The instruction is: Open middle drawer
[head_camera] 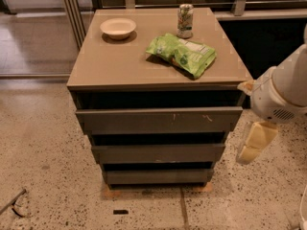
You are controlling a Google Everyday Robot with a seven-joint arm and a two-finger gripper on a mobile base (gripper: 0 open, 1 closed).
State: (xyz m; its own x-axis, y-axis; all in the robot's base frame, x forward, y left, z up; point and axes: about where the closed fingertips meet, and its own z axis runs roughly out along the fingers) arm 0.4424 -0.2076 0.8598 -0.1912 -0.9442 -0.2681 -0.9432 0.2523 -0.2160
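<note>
cabinet top (pixel 120 63) carries a bowl (pixel 118 28) back-left, a can (pixel 185 20) upright back-right and a green bag (pixel 182 54) lying just in front of the can; speckled floor (pixel 43 176) has a small dark bit (pixel 121 212) out front; gripper (pixel 256 143) hangs right of the cabinet, above top level.

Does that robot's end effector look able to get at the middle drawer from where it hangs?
Probably yes. The end effector hangs just right of the cabinet, higher than the middle drawer and apart from it. Nothing visible stands between them, though the drawer front shows no handle to catch.
</note>
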